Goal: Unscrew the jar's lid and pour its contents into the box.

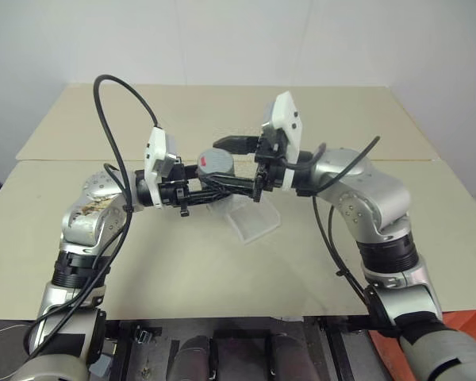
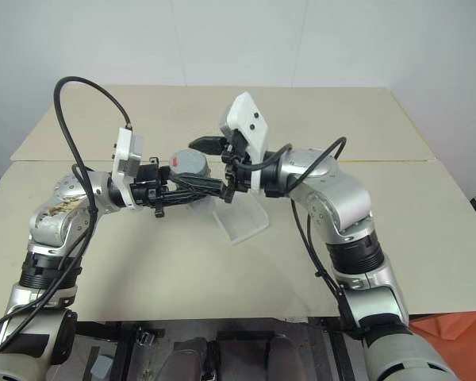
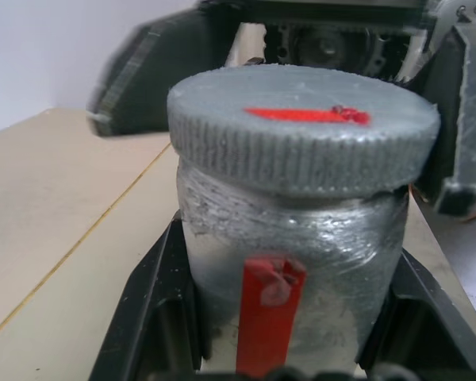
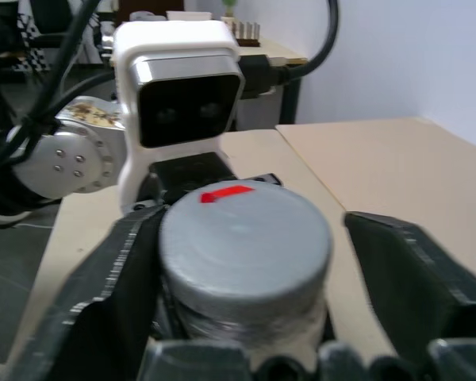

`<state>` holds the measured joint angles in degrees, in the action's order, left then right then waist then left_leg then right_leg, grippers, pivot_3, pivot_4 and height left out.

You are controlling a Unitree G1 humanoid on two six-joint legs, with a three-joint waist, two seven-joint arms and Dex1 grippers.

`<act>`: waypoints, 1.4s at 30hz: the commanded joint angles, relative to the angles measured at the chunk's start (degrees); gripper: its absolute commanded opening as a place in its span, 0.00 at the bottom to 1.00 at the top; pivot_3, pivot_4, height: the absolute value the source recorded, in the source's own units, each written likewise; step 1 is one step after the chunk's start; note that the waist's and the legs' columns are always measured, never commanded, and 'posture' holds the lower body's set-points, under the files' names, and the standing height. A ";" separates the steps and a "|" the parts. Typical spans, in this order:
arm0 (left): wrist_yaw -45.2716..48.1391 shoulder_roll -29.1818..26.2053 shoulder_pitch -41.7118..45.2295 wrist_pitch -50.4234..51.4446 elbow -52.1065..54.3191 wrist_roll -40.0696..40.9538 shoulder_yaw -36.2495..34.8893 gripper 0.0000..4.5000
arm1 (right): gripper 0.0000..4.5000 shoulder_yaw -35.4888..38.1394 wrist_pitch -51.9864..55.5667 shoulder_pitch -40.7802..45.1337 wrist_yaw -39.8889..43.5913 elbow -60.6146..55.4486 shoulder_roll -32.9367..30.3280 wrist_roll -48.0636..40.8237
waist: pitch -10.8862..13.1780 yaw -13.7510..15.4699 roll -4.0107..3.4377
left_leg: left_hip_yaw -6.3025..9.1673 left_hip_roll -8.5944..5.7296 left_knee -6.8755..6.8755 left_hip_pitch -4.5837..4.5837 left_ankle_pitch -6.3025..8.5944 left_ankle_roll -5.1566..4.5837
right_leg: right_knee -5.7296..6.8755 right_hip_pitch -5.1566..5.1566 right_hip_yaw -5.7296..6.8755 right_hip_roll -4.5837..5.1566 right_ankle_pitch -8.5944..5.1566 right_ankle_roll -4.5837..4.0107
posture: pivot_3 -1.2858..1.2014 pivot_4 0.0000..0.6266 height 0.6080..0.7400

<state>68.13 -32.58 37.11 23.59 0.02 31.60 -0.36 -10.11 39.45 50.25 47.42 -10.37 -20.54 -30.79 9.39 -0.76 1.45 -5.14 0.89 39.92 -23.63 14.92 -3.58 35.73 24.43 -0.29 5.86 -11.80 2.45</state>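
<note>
Above the bench (image 1: 222,270), the jar (image 3: 293,262) is clamped in the left gripper (image 3: 293,317) while the right gripper (image 4: 246,262), fingers part-open, straddles the lid (image 4: 246,238), apparently for unscrewing; closing comes next.

We saw a broad beige tabletop (image 1: 222,270) made of two flat boards meeting along a straight seam that ran across it. Behind it stood a plain white wall (image 1: 222,40). At the near right corner a patch of orange-red surface (image 1: 472,317) showed below the table's edge.
</note>
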 commanded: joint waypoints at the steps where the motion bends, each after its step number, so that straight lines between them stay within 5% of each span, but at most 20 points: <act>1: 1.22 -0.84 -0.15 -1.55 1.98 0.65 -1.13 0.43 | 0.61 2.38 0.15 2.09 0.87 0.00 0.58 -2.05 | 0.00 -0.01 0.00 | 0.00 0.00 0.00 0.00 0.00 0.00 | 0.00 0.00 0.00 0.00 0.00 0.00 | 0.52 0.24 1.00; 5: 4.24 -1.08 0.22 -1.22 2.42 3.06 -1.70 0.43 | 0.61 2.18 -1.71 3.04 7.16 2.72 0.74 -4.10 | 0.00 -0.02 0.00 | 0.01 0.00 0.00 0.00 0.00 0.00 | 0.01 0.00 0.00 0.00 0.00 0.00 | 0.52 0.24 1.00; 13: 17.89 -3.42 3.13 4.90 4.82 11.70 -0.62 0.43 | 0.61 -0.99 -11.64 9.26 42.53 16.24 -0.57 -7.67 | 0.01 -0.08 -0.02 | 0.01 0.00 0.06 -0.01 0.01 -0.02 | -0.01 -0.03 -0.01 -0.11 0.00 0.00 | 0.52 0.24 1.00; 16: 20.48 -3.89 3.21 5.39 6.48 11.75 0.75 0.43 | 0.61 -3.36 -14.96 11.56 45.08 20.30 -0.72 -9.58 | 0.01 -0.12 -0.02 | 0.03 0.04 0.06 0.03 0.00 0.00 | 0.04 -0.02 -0.02 -0.17 -0.01 -0.01 | 0.52 0.24 1.00; 18: 20.91 -4.02 2.77 5.31 7.29 11.46 1.21 0.43 | 0.61 -4.63 -17.04 12.32 45.08 22.12 -0.52 -9.23 | 0.01 -0.16 -0.02 | 0.03 0.06 0.06 0.05 -0.01 0.02 | 0.06 -0.02 -0.02 -0.19 -0.01 -0.01 | 0.52 0.24 1.00; 24: 18.11 -3.95 1.60 4.20 6.84 10.20 0.12 0.43 | 0.98 -1.33 -17.29 10.72 42.61 22.45 0.57 -6.96 | 0.01 -0.10 -0.02 | 0.04 0.08 0.06 0.01 -0.04 0.07 | 0.05 0.03 -0.03 -0.18 -0.01 -0.02 | 0.52 0.24 1.00; 35: 12.03 -4.57 -0.24 0.07 1.04 4.89 -2.06 0.43 | 0.98 7.39 -8.77 -3.26 21.03 -1.06 -6.64 -7.87 | 0.02 0.12 -0.02 | 0.10 0.09 0.05 -0.08 -0.08 0.15 | 0.09 0.09 0.03 -0.11 -0.01 -0.03 | 0.52 0.24 1.00; 42: 9.61 -1.89 0.93 -1.69 -0.57 2.09 -0.27 0.43 | 0.98 4.24 -0.90 -3.52 3.65 -10.89 -3.69 -4.64 | 0.01 -0.05 -0.02 | 0.09 0.08 0.05 -0.04 -0.08 0.14 | 0.13 0.09 0.00 -0.15 -0.01 -0.04 | 0.52 0.24 1.00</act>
<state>78.29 -34.80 36.44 22.66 -1.22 33.64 -0.57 -4.85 36.86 45.07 54.75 -18.30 -25.13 -35.98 9.41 -0.81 1.43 -5.05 0.98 39.97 -23.68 14.84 -3.44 35.86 24.52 -0.30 5.72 -11.81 2.41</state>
